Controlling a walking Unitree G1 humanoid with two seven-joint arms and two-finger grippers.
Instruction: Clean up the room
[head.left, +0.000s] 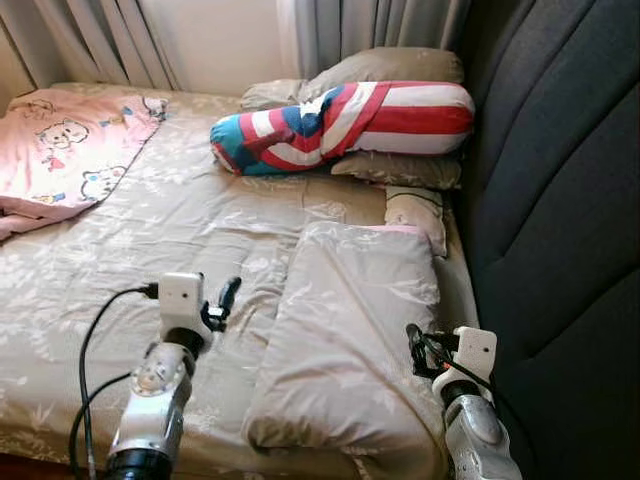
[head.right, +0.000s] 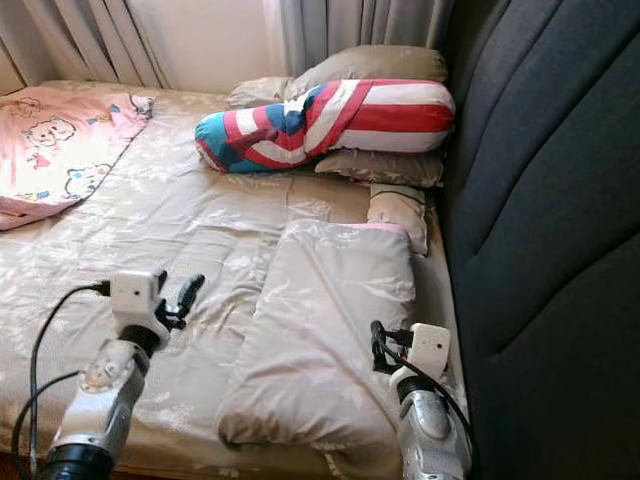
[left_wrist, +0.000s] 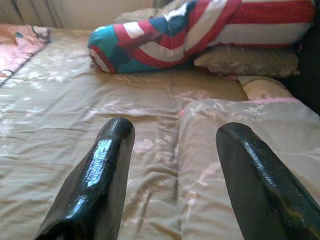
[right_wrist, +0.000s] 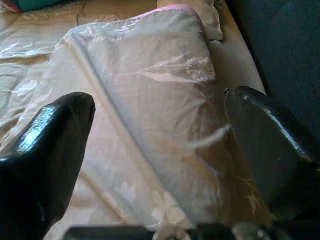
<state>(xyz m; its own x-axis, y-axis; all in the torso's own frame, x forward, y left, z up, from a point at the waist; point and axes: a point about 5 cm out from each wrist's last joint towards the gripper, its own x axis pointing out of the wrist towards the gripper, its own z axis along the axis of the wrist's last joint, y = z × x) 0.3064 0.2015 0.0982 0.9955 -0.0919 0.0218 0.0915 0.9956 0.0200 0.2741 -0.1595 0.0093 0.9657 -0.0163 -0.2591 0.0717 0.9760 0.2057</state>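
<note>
Left gripper (left_wrist: 172, 175) hovers fingers spread, holding nothing, beside the folded beige quilt (head.left: 350, 340); right gripper (right_wrist: 160, 150), likewise spread and empty, hangs over the quilt's near end.

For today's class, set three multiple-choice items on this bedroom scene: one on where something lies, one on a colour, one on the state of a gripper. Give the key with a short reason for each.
1. Where does the striped bolster lie?
A. On the floor
B. At the head of the bed, resting on beige pillows
C. Under the folded quilt

2. What colour is the cartoon blanket at the bed's far left?
A. Pink
B. Green
C. Black

3. How are the fingers of the left gripper?
A. Shut on the bolster
B. Shut on a cable
C. Open, holding nothing

Key: 1 B, the bolster lies across the pillows near the curtains. 2 A, it is pink with bear pictures. 3 C, the left wrist view shows its two fingers apart with only the bedsheet and the folded quilt's edge between them. The right gripper is likewise open, over the folded quilt.
</note>
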